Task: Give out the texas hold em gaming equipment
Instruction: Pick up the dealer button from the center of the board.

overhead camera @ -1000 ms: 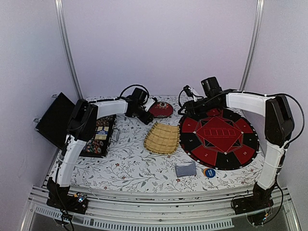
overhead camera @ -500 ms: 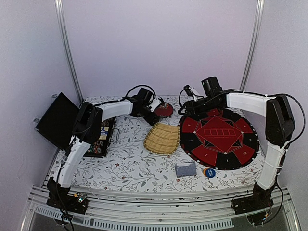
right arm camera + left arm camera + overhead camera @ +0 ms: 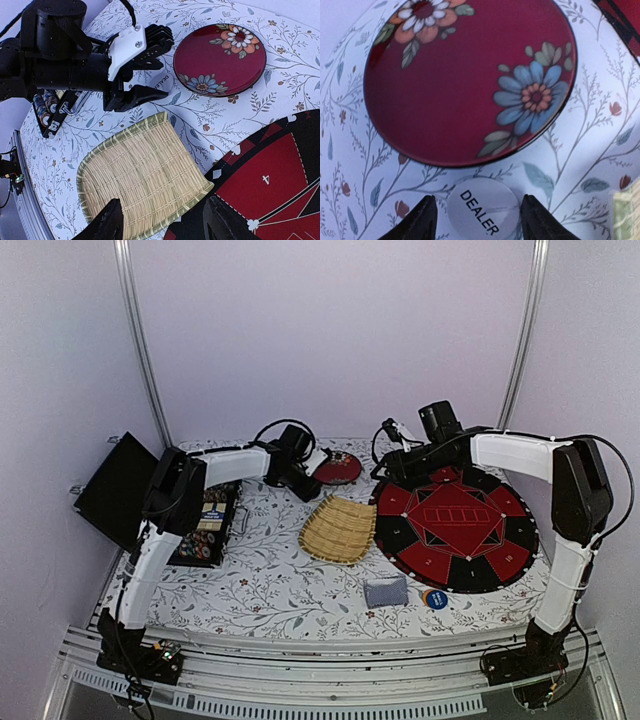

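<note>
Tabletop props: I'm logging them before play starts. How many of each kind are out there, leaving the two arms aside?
Chip case: 1
Red dish: 1
Bamboo tray: 1
Round game mat: 1
Card deck: 1
Dealer button: 1
Blue disc: 1
Total: 7

Dealer button [image 3: 482, 210] on the bench [image 3: 270, 580] within my left end effector [image 3: 478, 200], dish [image 3: 470, 75] just behind it, tray [image 3: 340, 528] in front, round board [image 3: 455, 525] right of the tray, card deck [image 3: 385, 592] and chip [image 3: 436, 599] nearest me, chip case [image 3: 205, 525] far left
</note>
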Controlling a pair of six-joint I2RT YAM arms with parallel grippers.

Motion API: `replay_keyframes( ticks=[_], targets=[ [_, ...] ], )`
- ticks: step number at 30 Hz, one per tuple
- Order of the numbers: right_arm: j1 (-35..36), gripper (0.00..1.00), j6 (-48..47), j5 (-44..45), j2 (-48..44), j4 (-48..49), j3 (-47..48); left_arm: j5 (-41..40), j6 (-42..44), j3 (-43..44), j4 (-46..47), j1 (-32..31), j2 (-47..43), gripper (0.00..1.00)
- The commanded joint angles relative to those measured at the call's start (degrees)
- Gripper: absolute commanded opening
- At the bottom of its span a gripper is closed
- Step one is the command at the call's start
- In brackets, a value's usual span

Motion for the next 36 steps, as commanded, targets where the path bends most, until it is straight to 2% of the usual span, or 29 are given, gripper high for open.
replay_keyframes(
  ticks=[1,10,13,16,18,23,30,36],
  targets=[
    [0.15,0.57,-0.06,0.13,-2.84,1.36,-1.01,1.08,-1.34,-7.5,-5.76,3.54,-1.68,0.58],
    [0.08,0.57,0.24,0.42,-4.08,1.65,-2.43,4.08,-3.91,-21.9,-2.48,5.61,-10.34,0.47],
    [0.13,0.57,0.42,0.17,-4.27,1.91,-2.68,7.01,-2.74,-24.56,1.59,5.74,-12.99,0.55],
    [0.13,0.57,0.51,0.29,-4.44,1.78,-2.69,11.84,-3.22,-19.44,0.66,5.78,-10.9,0.75],
    [0.11,0.57,0.75,0.15,-4.76,2.15,-3.21,12.81,-3.75,-13.2,-1.71,5.75,-7.4,0.79],
    [0.11,0.57,1.04,0.85,-6.32,2.7,-4.84,11.9,-4.28,-1.02,-9.02,5.31,0.57,0.8],
    [0.13,0.57,1.01,1.07,-6.66,2.79,-5.17,6.95,-3.52,2.19,-10.82,3.72,2.98,0.79],
    [0.08,0.57,1.39,1.18,-6.86,2.89,-5.32,7.49,-4.11,7.29,-13.71,2.51,6.66,0.71]
  ],
)
